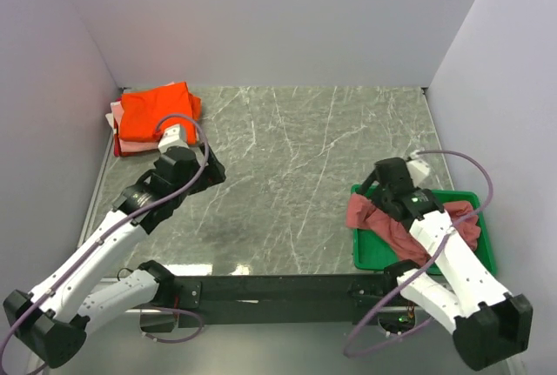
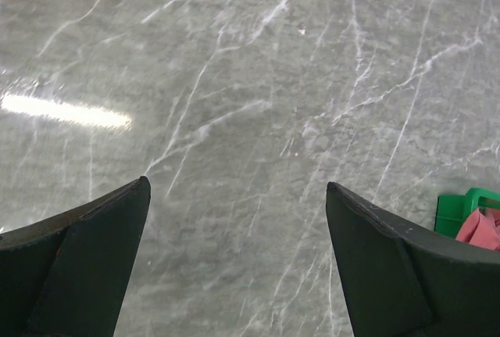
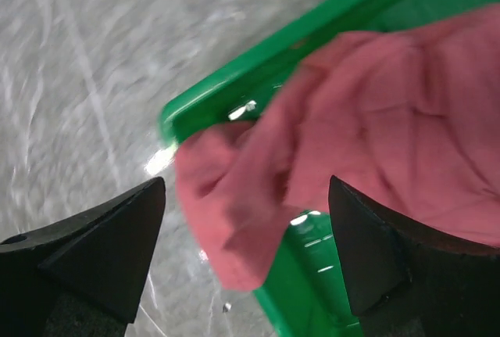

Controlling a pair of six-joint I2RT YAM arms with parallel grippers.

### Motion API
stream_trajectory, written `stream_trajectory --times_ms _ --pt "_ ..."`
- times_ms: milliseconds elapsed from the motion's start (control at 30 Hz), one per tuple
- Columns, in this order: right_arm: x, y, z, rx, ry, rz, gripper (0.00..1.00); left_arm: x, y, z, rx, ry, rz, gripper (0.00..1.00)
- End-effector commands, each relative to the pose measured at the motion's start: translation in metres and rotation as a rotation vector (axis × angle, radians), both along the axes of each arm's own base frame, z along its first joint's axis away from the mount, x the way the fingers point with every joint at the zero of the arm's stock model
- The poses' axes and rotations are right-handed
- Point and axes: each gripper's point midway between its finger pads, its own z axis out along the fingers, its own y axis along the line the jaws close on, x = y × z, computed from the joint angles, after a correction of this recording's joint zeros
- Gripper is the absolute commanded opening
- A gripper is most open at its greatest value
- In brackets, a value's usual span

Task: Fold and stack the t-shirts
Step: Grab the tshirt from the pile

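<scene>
- Grey marble-pattern table (image 1: pixel 305 157): bare stone fills the gap ahead of the left fingers. It is judged to be the folding surface.
- Green plastic tray (image 1: pixel 372 253): its near corner rim (image 3: pixel 258 67) lies just beyond the right fingertips. It is judged to be the bin for unfolded laundry.
- Large crumpled brick-red cotton t-shirt (image 1: pixel 392 223): it is heaped in the tray with one lobe spilled over the rim. In the right wrist view the cloth (image 3: pixel 375 118) lies between and beyond the fingers. The view is blurred, and no pinch is seen.
- Folded bright orange t-shirt (image 1: pixel 157 110): it is laid on top of the stack in the far corner, behind the left fingers and well apart from them.
- Pale pink and white tees (image 1: pixel 130 144): only their edges are seen under the orange one, already stacked.
- Left gripper (image 2: pixel 238 188): fingers spread wide, nothing between them, held above bare table. It is judged to be waiting to receive the shirt.
- Right gripper (image 3: pixel 246 184): fingers spread wide over the tray corner. It is judged to be lined up to grab the overhanging lobe.
</scene>
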Motion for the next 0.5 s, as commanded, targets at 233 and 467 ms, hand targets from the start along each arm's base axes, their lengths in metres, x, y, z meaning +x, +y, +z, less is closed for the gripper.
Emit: stream_trajectory --times_ms 233,467 --pt "-0.02 -0.073 -0.038 0.1 0.18 -0.31 0.95 0.04 -0.046 0.028 -0.017 -0.103 -0.181 0.99" --pt "-0.035 -0.101 -0.055 0.185 0.214 -0.492 0.96 0.062 -0.06 0.023 0.048 -0.082 -0.28 0.99"
